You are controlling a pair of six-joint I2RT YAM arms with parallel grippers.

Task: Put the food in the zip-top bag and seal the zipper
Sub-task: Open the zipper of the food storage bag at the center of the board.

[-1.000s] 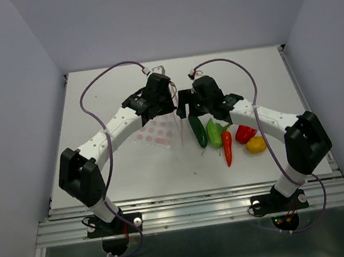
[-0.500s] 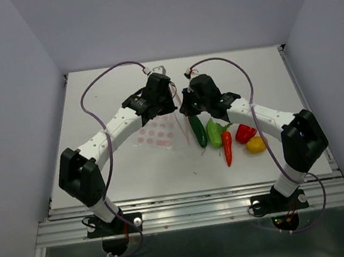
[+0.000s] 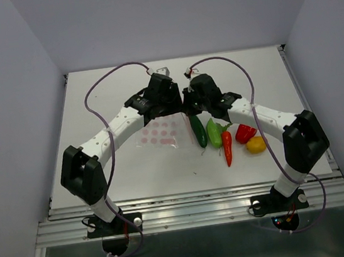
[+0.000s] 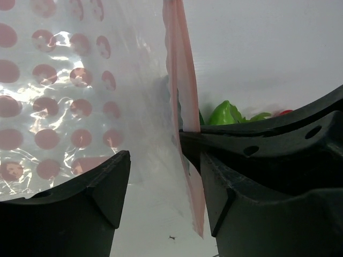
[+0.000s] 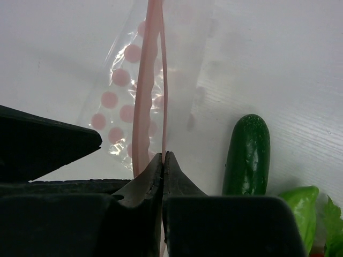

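The right gripper (image 5: pixel 163 160) clamps the zipper (image 5: pixel 145 96); the left gripper (image 4: pixel 163 174) stands with jaws apart, the zip-top bag (image 4: pixel 64 80) between them (overhead, wrists hide both sets of fingertips).

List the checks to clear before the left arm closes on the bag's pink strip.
1. Right gripper pinching the zipper: ok, jaws shut, apparently on one layer.
2. Zipper layers parted: ok, a narrow gap shows in the right wrist view.
3. Left gripper open: ok.
4. Zipper between the left gripper's fingers: ok, though close to one finger.
5. Zip-top bag empty: ok, no food inside.
6. Cucumber clear of the bag: ok, beside it, apart.
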